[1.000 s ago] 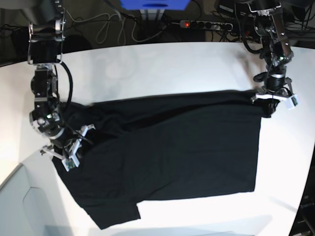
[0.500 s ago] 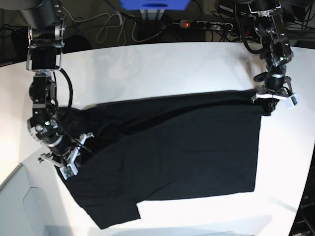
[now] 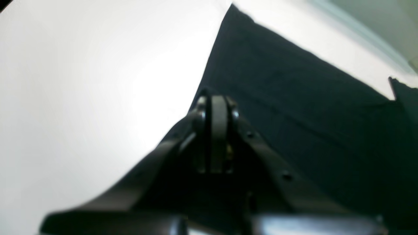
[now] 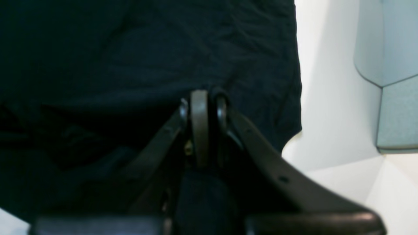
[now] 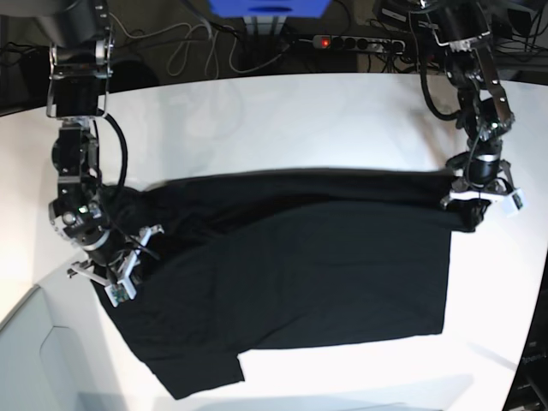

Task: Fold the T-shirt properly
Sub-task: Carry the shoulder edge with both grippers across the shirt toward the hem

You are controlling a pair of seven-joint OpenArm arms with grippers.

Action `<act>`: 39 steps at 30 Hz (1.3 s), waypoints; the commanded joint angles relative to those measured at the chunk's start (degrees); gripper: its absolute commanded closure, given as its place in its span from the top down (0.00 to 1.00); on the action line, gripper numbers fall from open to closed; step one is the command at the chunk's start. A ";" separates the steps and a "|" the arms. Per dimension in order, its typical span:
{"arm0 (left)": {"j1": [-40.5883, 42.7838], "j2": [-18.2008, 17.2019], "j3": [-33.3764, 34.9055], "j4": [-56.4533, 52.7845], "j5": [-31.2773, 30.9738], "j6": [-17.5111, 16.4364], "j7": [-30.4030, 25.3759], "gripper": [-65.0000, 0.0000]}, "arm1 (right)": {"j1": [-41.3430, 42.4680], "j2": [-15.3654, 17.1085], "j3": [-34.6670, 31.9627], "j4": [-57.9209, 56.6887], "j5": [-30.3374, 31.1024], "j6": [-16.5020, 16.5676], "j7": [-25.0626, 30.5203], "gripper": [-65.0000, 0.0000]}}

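The black T-shirt (image 5: 291,265) is held partly lifted off the white table (image 5: 282,120), plain side up with no print showing. A sleeve (image 5: 201,372) sticks out at the front left. My left gripper (image 5: 478,204) is shut on the shirt's back right corner; in the left wrist view its closed fingertips (image 3: 218,98) pinch the cloth edge (image 3: 294,98). My right gripper (image 5: 118,272) is shut on the shirt's left edge; in the right wrist view its closed gripper (image 4: 203,94) bunches the cloth (image 4: 130,49) into folds.
A power strip (image 5: 360,42), cables (image 5: 184,51) and a blue box (image 5: 270,8) sit behind the table's back edge. A grey panel (image 5: 38,360) lies at the front left corner and also shows in the right wrist view (image 4: 388,81).
My left gripper has moved toward the front and slightly right, pulling the shirt's back right corner with it. My right gripper shifted a little toward the front, then held its place.
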 commanded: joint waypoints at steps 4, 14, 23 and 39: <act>-2.03 -0.89 -0.35 -1.36 -0.23 -0.10 -1.17 0.00 | 1.48 0.80 0.44 0.92 0.28 0.98 1.37 0.00; -5.45 -1.33 -0.09 -6.72 0.48 -0.10 -1.17 0.00 | 1.48 0.72 4.05 0.92 0.28 0.98 1.28 0.00; -8.88 -1.59 3.26 -9.18 4.52 -0.19 -1.17 0.00 | 1.40 0.72 3.78 0.83 0.28 0.98 1.19 0.00; -10.82 -1.68 3.17 -9.09 4.52 -0.10 5.16 0.48 | 1.57 0.72 3.87 -3.48 0.28 1.15 1.37 0.45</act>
